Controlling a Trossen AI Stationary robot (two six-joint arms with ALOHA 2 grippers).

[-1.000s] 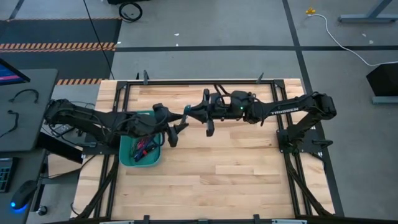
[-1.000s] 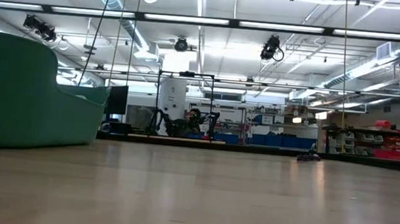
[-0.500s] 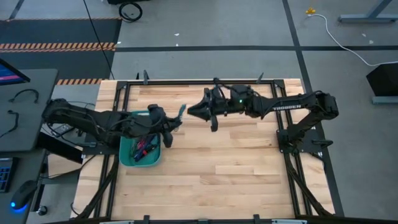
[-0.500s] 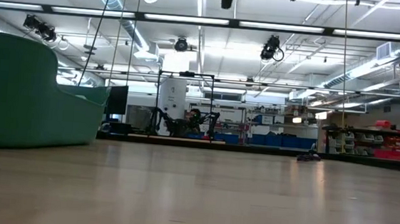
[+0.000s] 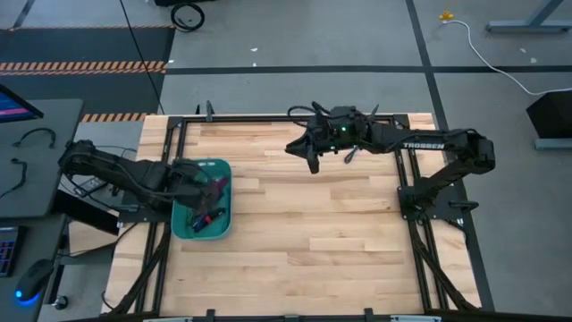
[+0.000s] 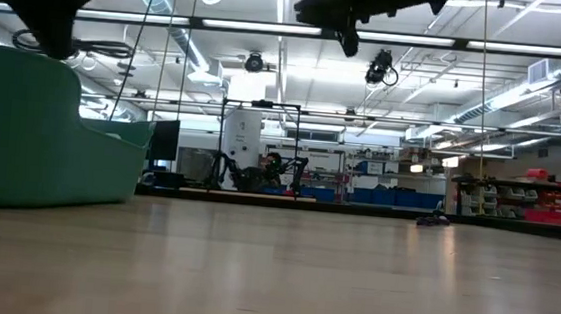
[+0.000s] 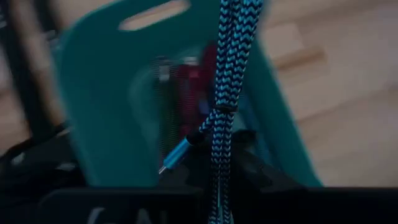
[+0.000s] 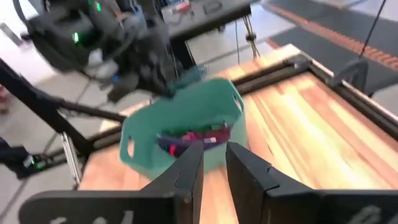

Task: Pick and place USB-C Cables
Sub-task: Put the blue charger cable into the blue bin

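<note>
Teal plastic forms the tray [image 5: 181,217] at the left of the worktop [image 5: 313,233], and the left hand [image 5: 211,185] hangs directly above its open top. That hand pinches one blue-and-black braided cable [image 7: 225,81]. In the left wrist view the cable's long axis runs straight from the fingers toward the tray floor, its connector end free. The coming move therefore turns on a vertical relation: the tray lies directly under the held cable, so a release should drop it inside.

Further cables [image 5: 206,215] already lie in the tray as a mixed bundle. Red and dark ones are distinguishable, but an exact count cannot be made. One tray is present. A dark cable shows on the bare wood.

The right hand [image 5: 304,148] is raised over the far middle of the worktop, well apart from the tray. Its fingers [image 8: 188,167] stand slightly spread with nothing between them. The left arm is clearly the nearer to the tray
</note>
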